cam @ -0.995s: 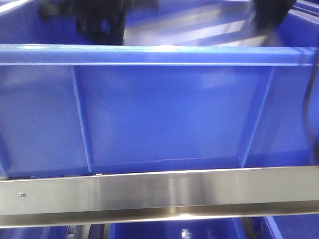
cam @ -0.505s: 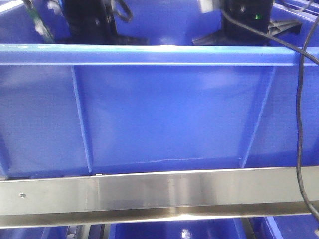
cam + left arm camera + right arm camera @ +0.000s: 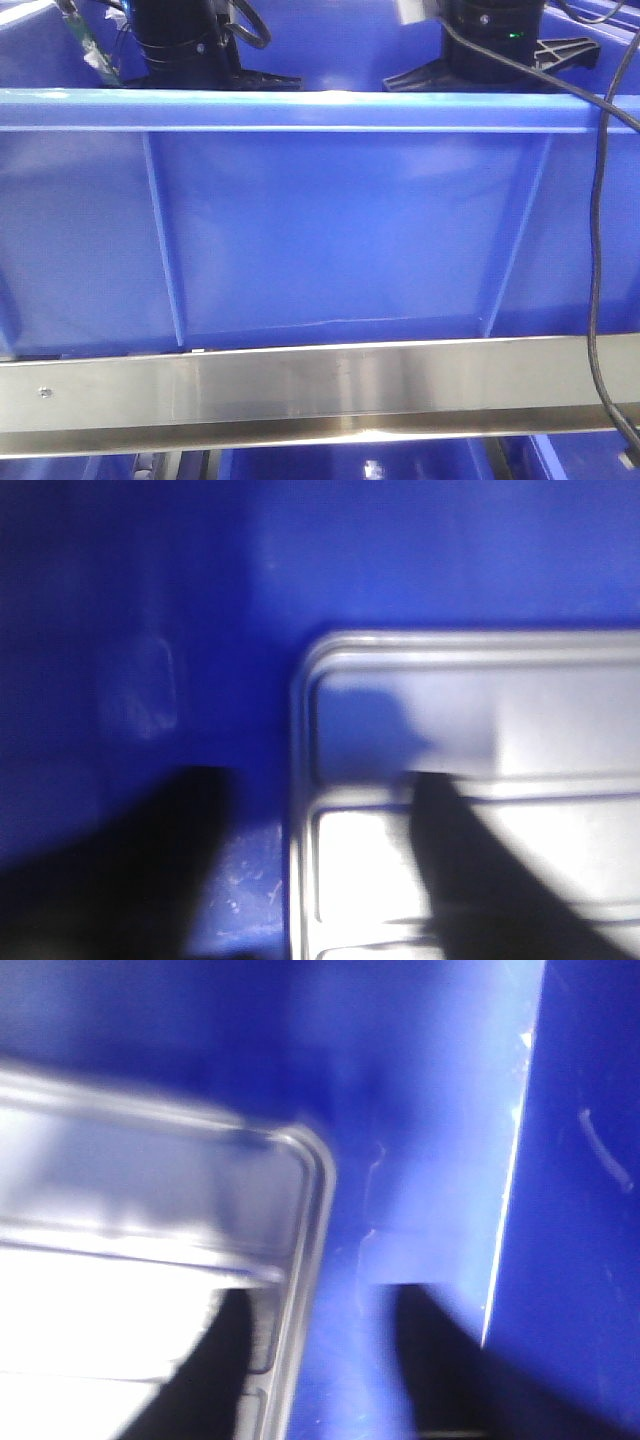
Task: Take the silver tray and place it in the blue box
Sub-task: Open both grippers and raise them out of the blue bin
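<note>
**Silver tray inside blue box, both grippers spread at its ends**

Silver tray (image 3: 470, 810) lies on the floor of the blue box (image 3: 330, 230), seen only from the two wrist views; the front view shows just the box's ribbed outer wall and thick rim.

Left gripper (image 3: 310, 880): fingers apart, one dark finger over the blue floor, the other over the tray's base, so the tray's end rim sits between them. No pinch visible; whether a pad touches the rim I cannot tell, the picture is blurred.

Right gripper (image 3: 320, 1360): same arrangement at the opposite end. Fingers apart, one over the tray, one over blue plastic, with the rounded corner and rim between. Not clamped.

In the front view both arms reach down behind the near rim, finger tips splayed just above it. A black cable (image 3: 600, 250) hangs down the right side in front of the box wall. Below, a brushed steel rail (image 3: 320, 395) crosses the frame.

Handling judgement: thin sheet metal, so probably light and stiff but liable to flex or ring if gripped at one end only. Polished surface looks slippery; flat pads could slide off. The raised rim is the only real purchase: pinch across it at the short ends, one gripper per end, kept level. Not fragile, though the rim could dent.

Tray appears placed; release looks done or nearly so.
</note>
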Motion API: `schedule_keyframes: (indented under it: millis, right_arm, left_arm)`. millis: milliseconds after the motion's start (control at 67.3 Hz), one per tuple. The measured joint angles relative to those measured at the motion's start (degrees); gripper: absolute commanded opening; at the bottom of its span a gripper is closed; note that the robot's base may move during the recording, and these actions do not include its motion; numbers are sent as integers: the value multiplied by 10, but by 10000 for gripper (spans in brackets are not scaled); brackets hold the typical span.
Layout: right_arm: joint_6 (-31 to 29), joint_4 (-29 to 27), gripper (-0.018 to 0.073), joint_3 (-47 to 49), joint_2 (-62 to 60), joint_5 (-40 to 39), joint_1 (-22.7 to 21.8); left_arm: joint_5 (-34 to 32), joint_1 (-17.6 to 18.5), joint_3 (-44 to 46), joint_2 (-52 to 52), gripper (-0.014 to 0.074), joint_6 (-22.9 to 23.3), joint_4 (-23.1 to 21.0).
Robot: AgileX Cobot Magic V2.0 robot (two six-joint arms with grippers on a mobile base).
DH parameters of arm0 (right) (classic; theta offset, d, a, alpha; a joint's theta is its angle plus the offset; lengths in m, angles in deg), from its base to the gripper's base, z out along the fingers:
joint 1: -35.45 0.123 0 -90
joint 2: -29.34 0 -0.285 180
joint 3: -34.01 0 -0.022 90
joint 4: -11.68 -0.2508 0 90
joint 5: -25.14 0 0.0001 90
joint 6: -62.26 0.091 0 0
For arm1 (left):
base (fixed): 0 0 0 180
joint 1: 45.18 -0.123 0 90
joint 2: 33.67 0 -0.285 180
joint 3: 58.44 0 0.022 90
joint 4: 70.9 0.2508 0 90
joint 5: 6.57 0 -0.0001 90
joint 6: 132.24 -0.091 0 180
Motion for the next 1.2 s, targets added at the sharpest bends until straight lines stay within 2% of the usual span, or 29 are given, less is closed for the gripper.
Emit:
schedule_keyframes:
  millis: [163, 297, 431, 520, 639, 817, 1099, 1203]
  right_arm:
    - [-1, 0, 612, 19, 0, 29, 0]
    - [-5, 0, 612, 33, -11, 47, 0]
    - [-13, 0, 559, 35, -52, 59, 1]
    - [-22, 0, 475, 36, -85, 64, 2]
    - [-43, 0, 305, 30, -137, 70, 5]
    - [-58, 0, 42, -37, -227, 53, 11]
    - [-60, 0, 55, -204, -376, -35, 14]
    - [-60, 0, 55, -262, -437, -64, 14]
  left_arm:
    - [18, 0, 19, 0, 431, -1, 0]
    - [36, 5, 46, -17, 424, -20, 0]
    - [52, 11, 58, -67, 354, -31, 1]
    - [69, 12, 60, -102, 296, -51, 1]
    - [101, 12, 57, -146, 242, -83, 4]
    - [107, 12, -16, -223, 133, -93, 14]
    - [28, 12, -194, -374, -107, -94, 13]
    - [7, 12, -246, -431, -105, -94, 13]
